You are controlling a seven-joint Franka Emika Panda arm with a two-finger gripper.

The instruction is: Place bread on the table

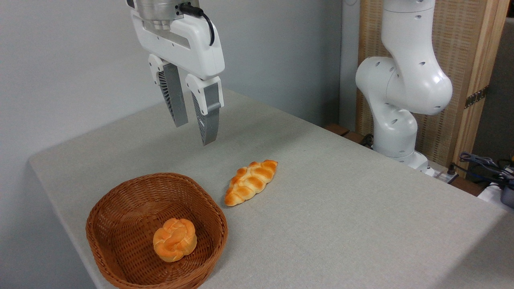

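Note:
The bread (251, 182), a long braided golden-orange loaf with pointed ends, lies flat on the grey-beige table (341, 208), just right of the basket. My gripper (194, 132) hangs open well above the table, up and to the left of the loaf, with nothing between its grey fingers (209, 116).
A brown wicker basket (120, 212) stands at the front left corner and holds a small round knotted roll (175, 239). The arm's white base (397, 96) rises at the table's far right edge. Cables (482, 162) lie at the right.

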